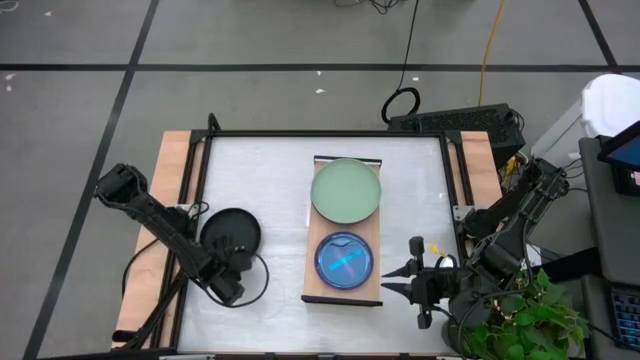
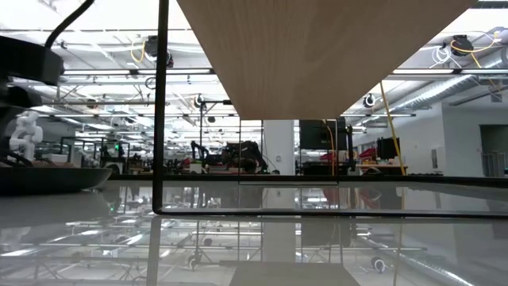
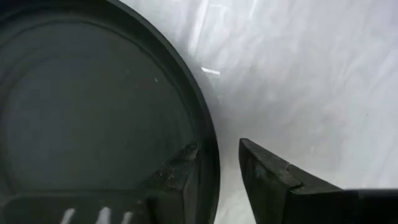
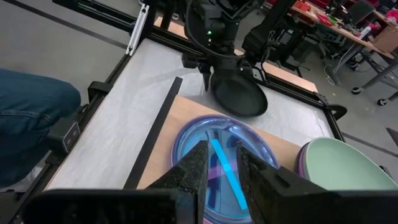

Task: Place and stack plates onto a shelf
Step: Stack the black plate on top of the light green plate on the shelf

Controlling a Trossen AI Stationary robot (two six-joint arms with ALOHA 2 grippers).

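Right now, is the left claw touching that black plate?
Cannot tell. In the left wrist view the left claw straddles the black plate's rim, one finger inside, the other outside; contact isn't plainly visible.

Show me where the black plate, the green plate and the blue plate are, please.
black plate [image 1: 231, 230]: high view, its flat middle.
green plate [image 1: 345, 189]: high view, its centre.
blue plate [image 1: 345, 260]: high view, its centre.

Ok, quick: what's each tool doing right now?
Left tool: fingers astride the black plate rim, not clamped.
Right tool: empty, fingers slightly apart, beside the shelf.
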